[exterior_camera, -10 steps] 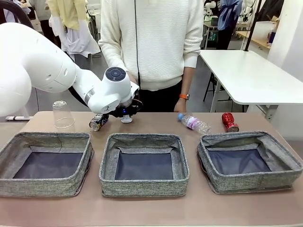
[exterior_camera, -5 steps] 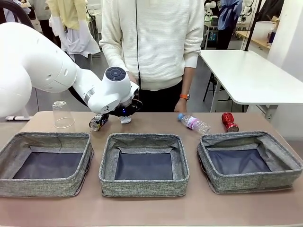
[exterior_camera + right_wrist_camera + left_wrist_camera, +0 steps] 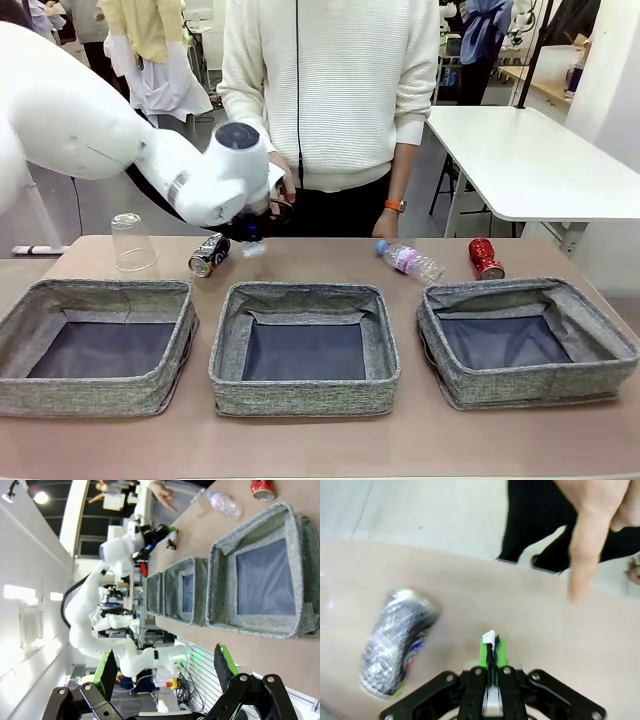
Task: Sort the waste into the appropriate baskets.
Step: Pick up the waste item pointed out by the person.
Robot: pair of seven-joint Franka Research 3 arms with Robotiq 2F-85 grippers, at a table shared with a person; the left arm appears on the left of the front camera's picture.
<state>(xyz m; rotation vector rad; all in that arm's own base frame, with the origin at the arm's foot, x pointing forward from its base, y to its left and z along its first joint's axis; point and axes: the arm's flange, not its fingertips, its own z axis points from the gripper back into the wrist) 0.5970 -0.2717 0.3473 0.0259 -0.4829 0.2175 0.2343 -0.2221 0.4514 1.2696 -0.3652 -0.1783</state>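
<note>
**Left gripper** (image 3: 491, 647): jaws narrow, the green pads pinched on the paper ball (image 3: 489, 638); a white scrap stands out past the fingertips. Whether the ball is clear of the table (image 3: 320, 440) cannot be told.

**Around these jaws:**
- The black-silver can (image 3: 397, 640) lies on its side to their left in the wrist view, near but apart.
- The clear cup (image 3: 132, 242) stands upside down beyond that can, farther from the jaws.
- A person's pointing finger (image 3: 585, 555) comes down ahead and to their right, tip close to the table, apart from the pads.
- Bare table runs straight ahead of the jaws to the far edge.
- The far rim of the middle basket (image 3: 300, 395) lies just behind them, on the robot's side.
- The left basket (image 3: 90, 395) and right basket (image 3: 540, 385) flank it, with narrow gaps between the walls.
- The plastic bottle (image 3: 410, 260) and red can (image 3: 486, 257) lie on their sides, well off towards the right basket's far rim.

**Right gripper** (image 3: 166, 665): jaws wide, nothing between the pads. It hangs above the table with open room all round, and the right basket is the nearest one ahead of it.
</note>
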